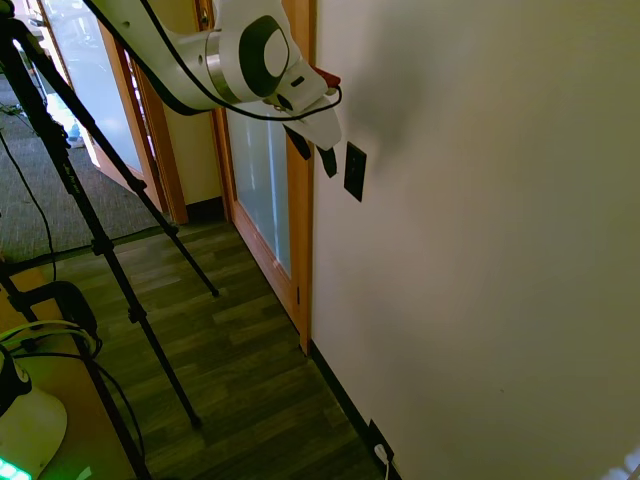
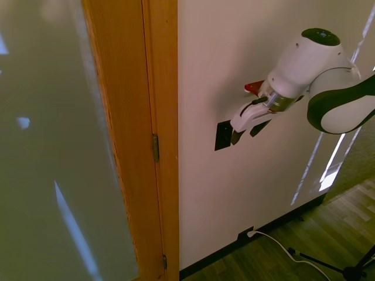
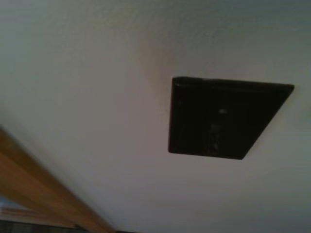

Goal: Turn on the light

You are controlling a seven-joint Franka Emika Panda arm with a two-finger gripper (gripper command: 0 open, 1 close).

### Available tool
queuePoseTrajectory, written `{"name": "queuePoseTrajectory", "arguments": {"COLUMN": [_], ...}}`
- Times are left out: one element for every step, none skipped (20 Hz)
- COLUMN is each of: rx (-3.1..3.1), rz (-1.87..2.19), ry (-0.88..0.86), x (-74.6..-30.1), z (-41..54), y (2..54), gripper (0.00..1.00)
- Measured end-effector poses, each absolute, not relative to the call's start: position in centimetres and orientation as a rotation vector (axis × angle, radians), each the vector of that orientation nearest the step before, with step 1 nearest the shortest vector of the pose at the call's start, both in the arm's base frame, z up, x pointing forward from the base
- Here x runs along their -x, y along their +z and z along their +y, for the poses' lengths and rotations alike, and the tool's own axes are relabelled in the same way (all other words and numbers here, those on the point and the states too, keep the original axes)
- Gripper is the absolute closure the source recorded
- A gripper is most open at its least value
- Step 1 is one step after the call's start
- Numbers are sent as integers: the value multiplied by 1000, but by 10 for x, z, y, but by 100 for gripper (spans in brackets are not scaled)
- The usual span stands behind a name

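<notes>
The black switch (image 1: 355, 171) sat upright on the white wall (image 1: 480, 250), just beside the wooden door frame (image 1: 303, 230) and well above the dark outlet (image 1: 377, 438) near the floor. The gripper (image 1: 313, 152) hung close in front of the switch with its two dark fingers (image 1: 327, 160) spread apart and holding nothing, one fingertip nearly at the plate's edge. In the wrist view the switch (image 3: 221, 119) sat right of the middle as a dark, blurred rectangle.

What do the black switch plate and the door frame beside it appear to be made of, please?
The switch plate looks like smooth moulded plastic, dark with a faint sheen and rounded edges, though painted metal can't be ruled out. The door frame looks like varnished wood: warm orange-brown with visible grain and a slight gloss. It carries a small metal-looking hinge.
</notes>
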State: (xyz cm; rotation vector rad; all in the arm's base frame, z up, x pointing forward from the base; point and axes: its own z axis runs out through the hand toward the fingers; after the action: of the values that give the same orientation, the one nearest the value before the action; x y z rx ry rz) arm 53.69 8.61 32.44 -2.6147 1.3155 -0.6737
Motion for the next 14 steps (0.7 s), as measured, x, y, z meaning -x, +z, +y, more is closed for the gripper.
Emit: {"name": "queuePoseTrajectory", "arguments": {"rx": [2608,2602,2601,2602,2602,2600,2598,2593,2587,2579,2569,2560,2550,2546], "rz": [1329,1341,1352,1351,1351,1346,1339,1336,1332,1325,1322,1319,1314,1314], "ry": [-683,-688,-685,-690,-705,-725,-744,-761,-770,-776,-778,-781,-786,-788], "x": [-539,-541,-546,-546,-546,-546,-545,-544,-544,-545,-546,-548,-551,-553], "z": [85,84,82,82,82,82,82,82,83,85,88,89,90,91], "y": [321,318,313,313,313,313,312,309,306,302,298,294,292,289], "gripper": [0,0,0,0,0,0,0,0,0,0,0,0,0,100]}}
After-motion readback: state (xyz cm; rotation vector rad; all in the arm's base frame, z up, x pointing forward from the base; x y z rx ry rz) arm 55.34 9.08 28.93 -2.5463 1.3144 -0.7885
